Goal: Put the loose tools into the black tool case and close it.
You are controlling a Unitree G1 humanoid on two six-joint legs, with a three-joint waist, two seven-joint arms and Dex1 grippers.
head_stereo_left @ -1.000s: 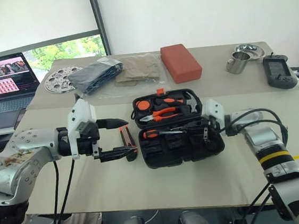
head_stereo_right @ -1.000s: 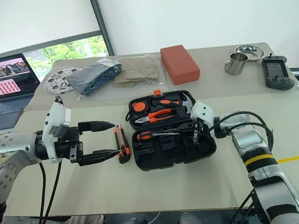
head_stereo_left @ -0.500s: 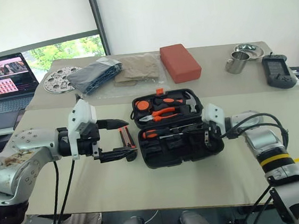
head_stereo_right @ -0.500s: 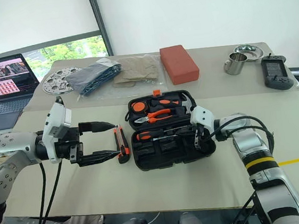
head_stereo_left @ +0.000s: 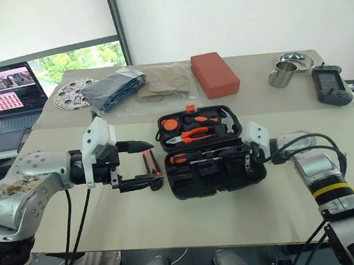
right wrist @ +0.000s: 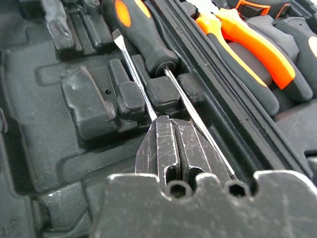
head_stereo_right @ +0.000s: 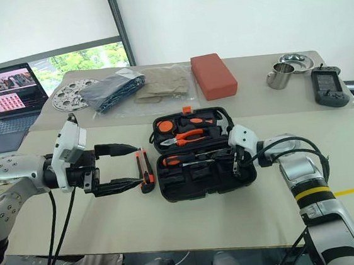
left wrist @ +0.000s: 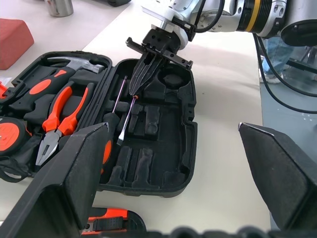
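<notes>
The black tool case (head_stereo_left: 201, 182) lies open in the middle of the table. Orange pliers (head_stereo_left: 194, 132) and a hammer sit in its far half. A black-and-orange screwdriver (right wrist: 136, 29) and a second slim shaft (left wrist: 126, 119) lie in its near half. My right gripper (head_stereo_left: 248, 160) is shut, with its tips (right wrist: 171, 124) down in the near half at the ends of those shafts. I cannot tell whether it pinches one. My left gripper (head_stereo_right: 135, 165) hangs open just left of the case. An orange-and-black utility knife (head_stereo_right: 144, 169) lies on the table there, between the open fingers.
A red block (head_stereo_left: 214, 73), folded cloth bags (head_stereo_left: 118, 88) and a perforated disc (head_stereo_left: 70, 94) lie behind the case. A steel cup (head_stereo_left: 281, 74), a bowl (head_stereo_left: 296, 60) and a dark grey device (head_stereo_left: 331, 84) stand at the far right. A laptop (head_stereo_left: 5, 93) sits at the far left.
</notes>
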